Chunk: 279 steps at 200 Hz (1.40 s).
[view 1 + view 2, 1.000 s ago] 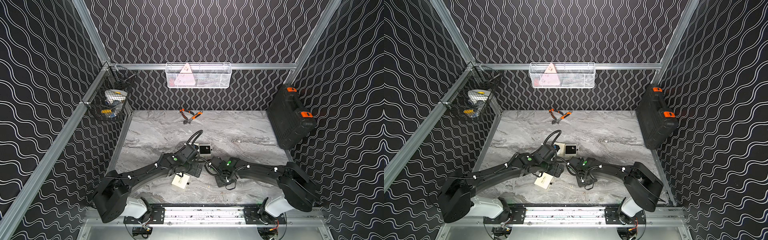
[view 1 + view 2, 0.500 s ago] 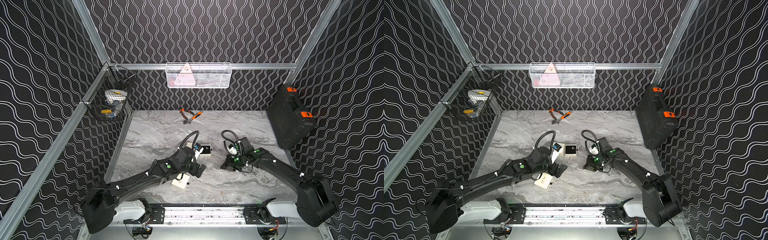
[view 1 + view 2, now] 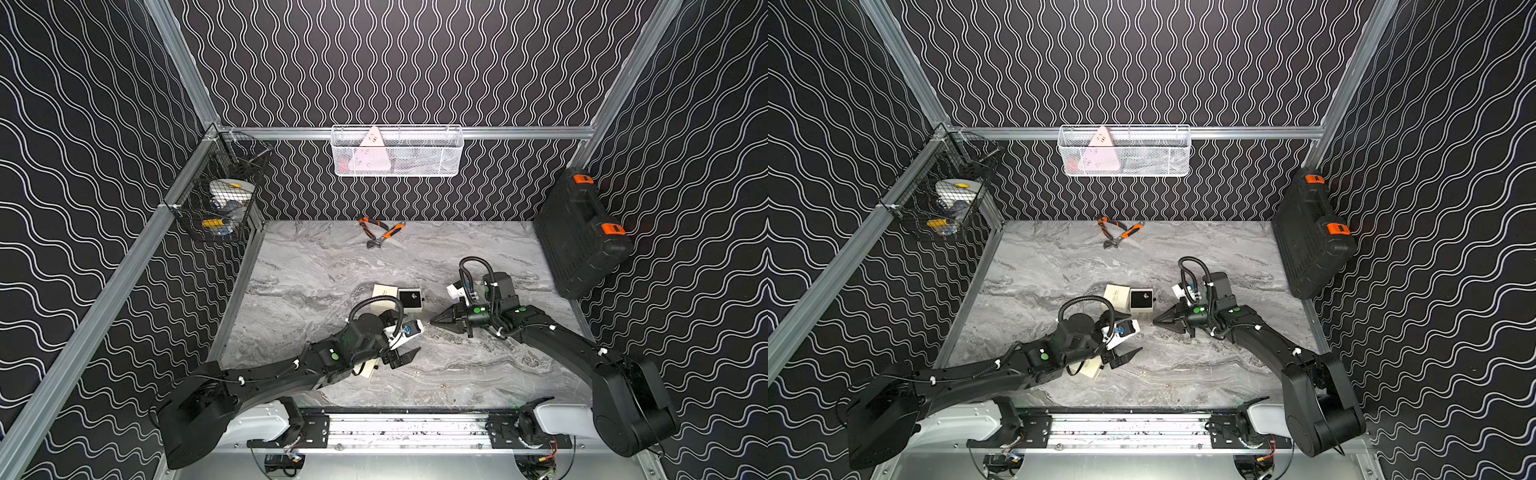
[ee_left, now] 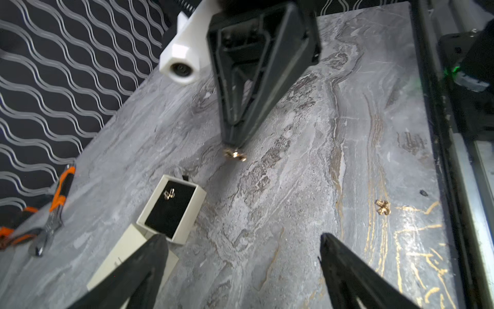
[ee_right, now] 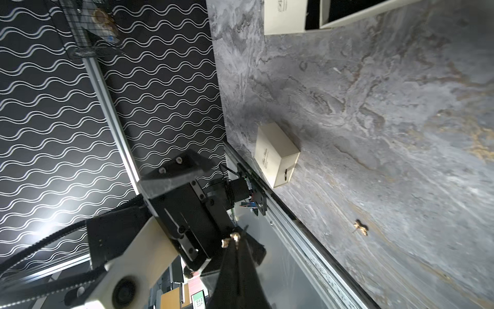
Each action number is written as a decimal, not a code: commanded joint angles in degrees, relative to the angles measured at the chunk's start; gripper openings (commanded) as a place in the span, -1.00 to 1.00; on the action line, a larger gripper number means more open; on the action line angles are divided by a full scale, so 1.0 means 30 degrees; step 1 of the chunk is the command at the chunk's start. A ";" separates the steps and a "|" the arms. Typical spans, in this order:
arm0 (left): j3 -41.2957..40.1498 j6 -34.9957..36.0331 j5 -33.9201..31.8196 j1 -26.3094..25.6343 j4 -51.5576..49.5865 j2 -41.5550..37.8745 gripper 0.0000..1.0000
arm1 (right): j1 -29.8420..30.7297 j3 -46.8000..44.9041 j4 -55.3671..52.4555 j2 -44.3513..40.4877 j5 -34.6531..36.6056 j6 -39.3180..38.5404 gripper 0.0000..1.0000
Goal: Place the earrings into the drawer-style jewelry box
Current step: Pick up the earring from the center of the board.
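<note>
1. Both arms have shifted in the last second. The left arm has lifted its gripper a little, still near the open box. The right arm has swung out to the right side and reaches in from there.
2. Nearest the rail, a loose earring [image 4: 382, 207] lies on the marble table [image 3: 316, 266], apart from both grippers.
3. A closed cream box [image 5: 276, 155] sits by the front edge, partly under the left arm in both top views.
4. The left gripper [image 4: 242, 238] hangs over the table with its jaws spread wide and nothing between them.
5. The right gripper [image 3: 434, 321] lies level, its tip pointing toward the open box. Its jaws are pinched together on a held earring [image 4: 235, 154], which glints at the very tip.
6. Just beyond, the jewelry box [image 3: 383, 291] stands open, its drawer [image 4: 193, 216] pulled out of the cream sleeve. A stored earring [image 4: 169, 194] rests on the drawer's black lining.
7. By the back wall lie orange-handled tools [image 3: 386, 236].
8. A black case [image 3: 582, 232] with orange latches leans shut against the right wall.
9. A black wire basket [image 3: 187, 220] on the left wall holds round white and yellow things.
10. A white wire basket [image 3: 428, 162] on the back rail holds a pink triangular piece [image 3: 370, 156].
</note>
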 commanded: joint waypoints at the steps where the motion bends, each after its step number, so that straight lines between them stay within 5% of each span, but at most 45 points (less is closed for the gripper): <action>1: 0.0027 0.2764 0.0839 -0.0041 0.2518 0.0280 0.80 | -0.0006 -0.0222 0.2688 -0.0087 -0.0989 0.1644 -1.00; 96: 0.0818 0.3862 0.0695 -0.0041 0.2978 0.1404 0.28 | 0.0024 -0.1370 0.6124 0.0181 -0.1405 0.3923 -1.00; 162: 0.0687 0.3252 0.0595 0.0156 0.3612 0.1707 0.23 | 0.0294 -0.1809 0.7040 0.0116 -0.1510 0.4407 -1.00; 279: 0.0913 0.3512 0.0958 0.0397 0.2584 0.1503 -0.16 | 0.0878 -0.1869 0.6938 0.0287 -0.1462 0.4202 -1.00</action>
